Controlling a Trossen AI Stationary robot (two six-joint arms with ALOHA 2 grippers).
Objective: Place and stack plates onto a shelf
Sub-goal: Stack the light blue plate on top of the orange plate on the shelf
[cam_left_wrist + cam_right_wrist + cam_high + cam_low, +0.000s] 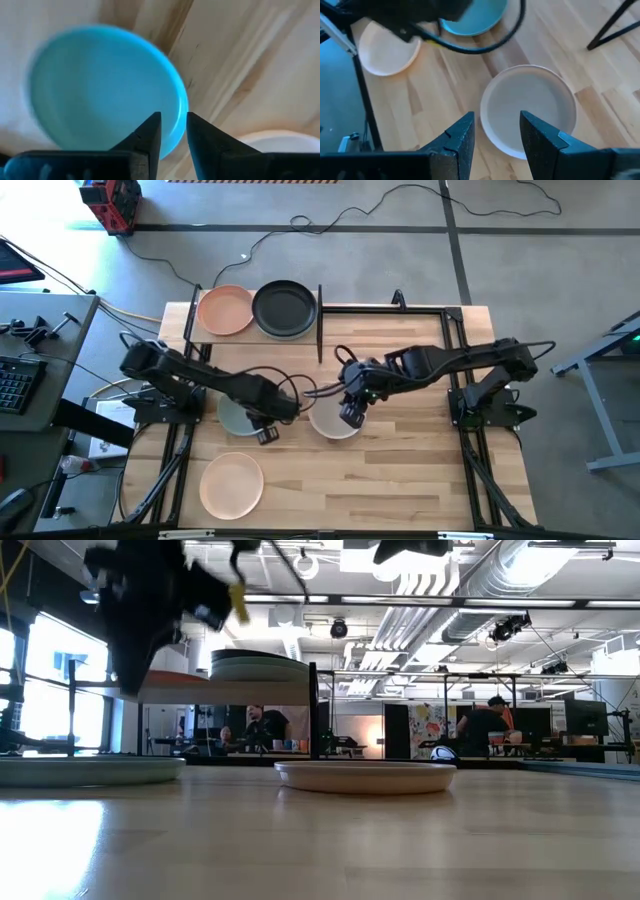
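Nearest the front edge of the table (400,480), toward its left corner, a cream-peach plate (231,484) lies alone and untouched, with bare wood all around it. Farther in, near the middle of the table, two more plates lie just beside each other: a pale green plate (236,416) on the left and a beige plate (334,420) on the right. The left gripper (265,434) hangs over the near rim of the pale green plate, its fingers parted by a narrow gap and clasping nothing; the left wrist view shows the plate lying flat on the wood just beyond the fingertips. The right gripper (352,416) hovers over the beige plate with its fingers partly open and empty, the plate lying flat below them. At the back edge, toward the left corner, stands the shelf (196,333), carrying a salmon pink plate (224,310) on its left half and a black plate (284,308) on its right half; the low view suggests the black one may top a stack, though how many lie under it cannot be told. So the work looks partly done: three plates remain on the table. The two grippers work close together with a cable looped between them, so room there is tight, and the shelf's posts hem the approach to the board.
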